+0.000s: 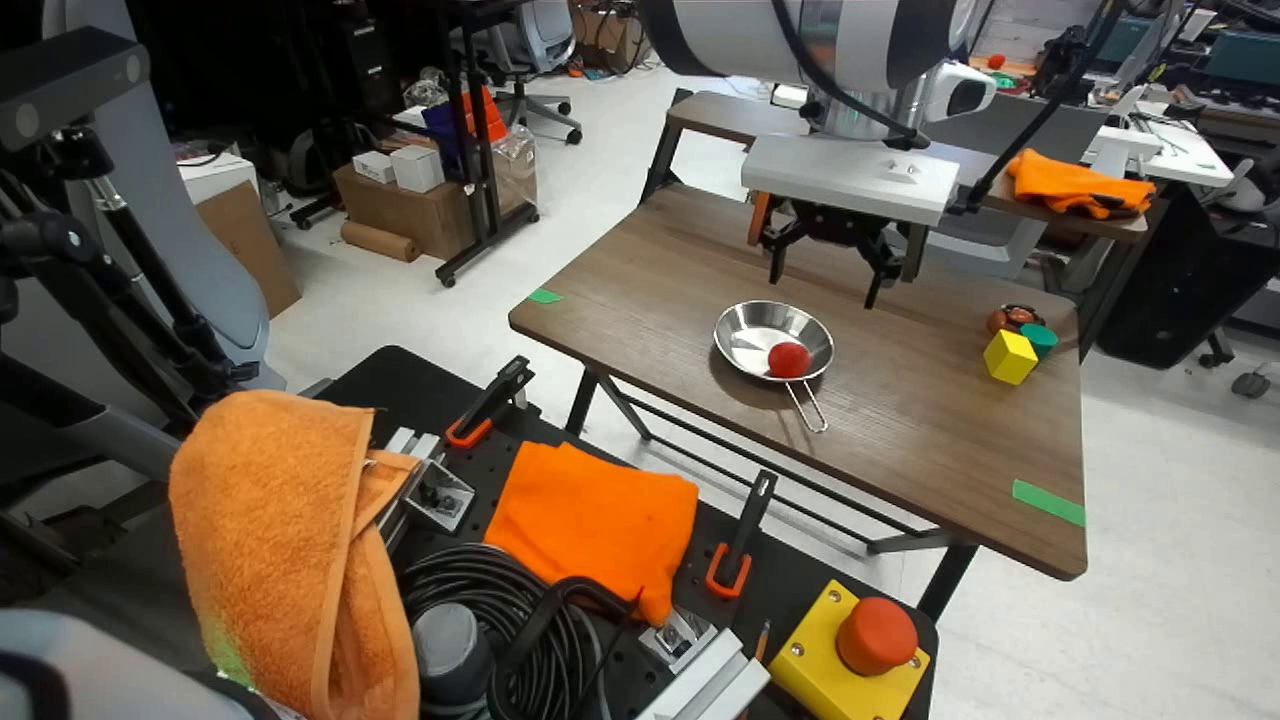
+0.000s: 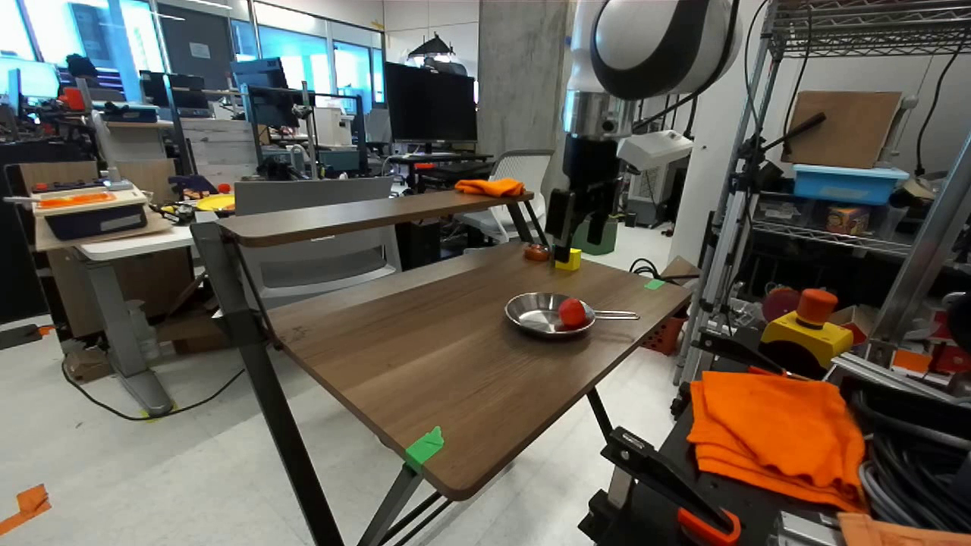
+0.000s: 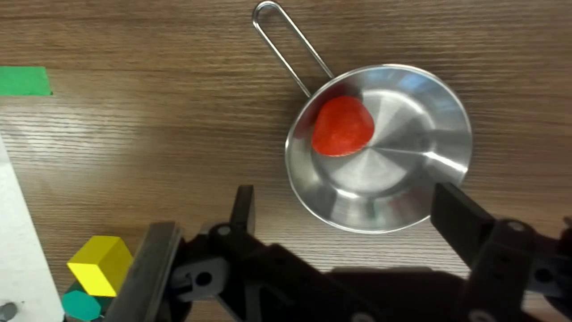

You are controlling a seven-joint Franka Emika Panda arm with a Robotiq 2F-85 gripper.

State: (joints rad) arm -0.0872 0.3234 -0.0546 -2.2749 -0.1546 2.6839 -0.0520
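Wrist view: the gripper (image 3: 342,186) has its two black fingers (image 3: 243,206) spread wide, the claw gaping, with a shallow steel pan (image 3: 402,172) below and just past the tips; one fingertip overlaps the pan's rim by line of sight. A rounded red piece (image 3: 343,127) lies inside the pan, toward the handle side (flattish along one edge from above, near ball-like from elsewhere). The pan's wire-loop handle (image 3: 292,49) points away from the gripper. In both exterior views the arm (image 1: 870,45) comes in high over the brown table (image 1: 640,260), bulky white link overhead, then turns down at the wrist; gripper hangs close to vertical, fingertips toward the wood and apart from it. A white plate (image 1: 850,175) sits at the wrist, slightly tilted in an exterior view, above the fingers. Yellow block (image 3: 100,266) lies well apart from the pan, close by a teal piece (image 3: 82,304) and a brownish-orange round item (image 1: 1015,318); cannot tell whether these touch. In an exterior view a finger crosses in front of the yellow block (image 2: 569,260), sight line only. Orange cloth (image 1: 1075,185) rests on the raised shelf.
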